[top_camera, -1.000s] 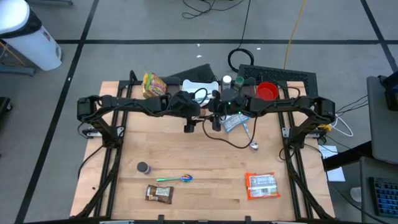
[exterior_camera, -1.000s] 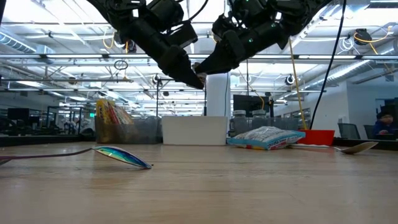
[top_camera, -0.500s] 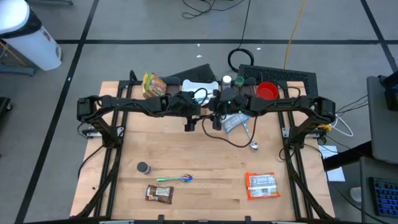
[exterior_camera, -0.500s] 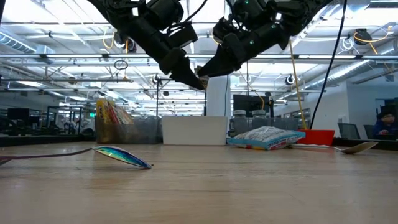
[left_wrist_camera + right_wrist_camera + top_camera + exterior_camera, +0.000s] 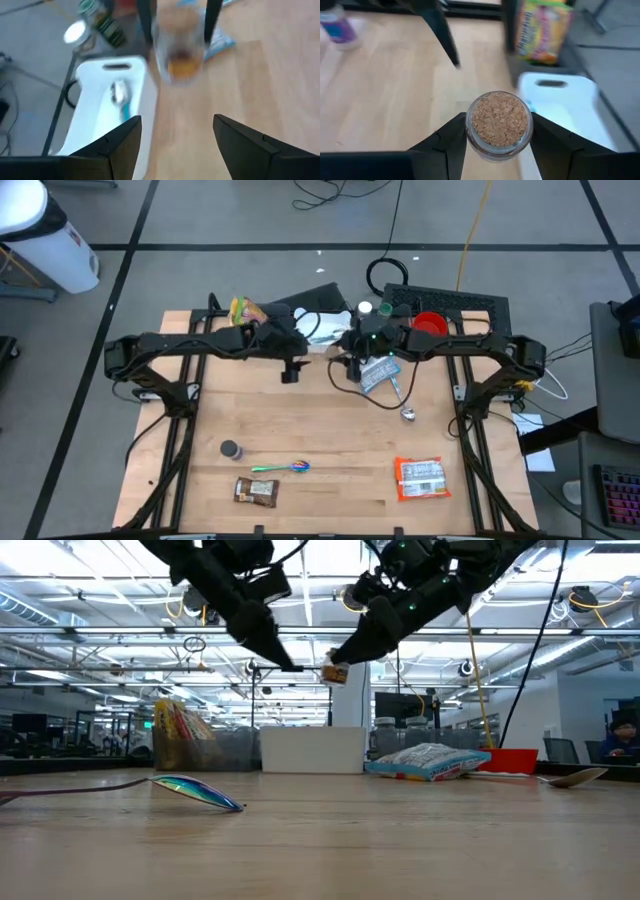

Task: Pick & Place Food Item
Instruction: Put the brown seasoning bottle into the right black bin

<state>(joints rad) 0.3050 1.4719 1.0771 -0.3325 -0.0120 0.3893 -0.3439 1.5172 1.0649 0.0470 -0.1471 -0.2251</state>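
A small glass jar (image 5: 499, 122) with a cork lid and something orange inside (image 5: 335, 671) hangs high over the table's far middle. My right gripper (image 5: 499, 126) is shut on it, reaching in from the right (image 5: 352, 367). My left gripper (image 5: 176, 125) stands open with nothing between its fingers, a short way to the jar's left (image 5: 291, 371), (image 5: 283, 659). In the left wrist view the jar (image 5: 180, 55) shows blurred between the right gripper's two dark fingers. Below and behind it lies a white tray (image 5: 322, 320). My right gripper pinches the jar's glass sides (image 5: 470, 136) between its two fingers (image 5: 451, 145), just under the cork lid. The fingers come from the table's right, slanting a little down. The jar is lifted clear of the table, roughly upright with its cork on top.
The white tray (image 5: 100, 115) holds a teal-handled spoon. A yellow snack bag (image 5: 245, 312), a bottle (image 5: 364, 309) and a red bowl (image 5: 428, 326) stand at the far edge. A blue-white packet (image 5: 378, 375), metal spoon (image 5: 405, 408), orange packet (image 5: 420, 477), brown bar (image 5: 255, 491) and coloured spoon (image 5: 285, 468) lie about.
My left gripper has drawn back from the jar, going up and toward the table's left and far edge, so a gap now shows between the two grippers. The jar has stayed in my right gripper, which has shifted slightly toward the far right.
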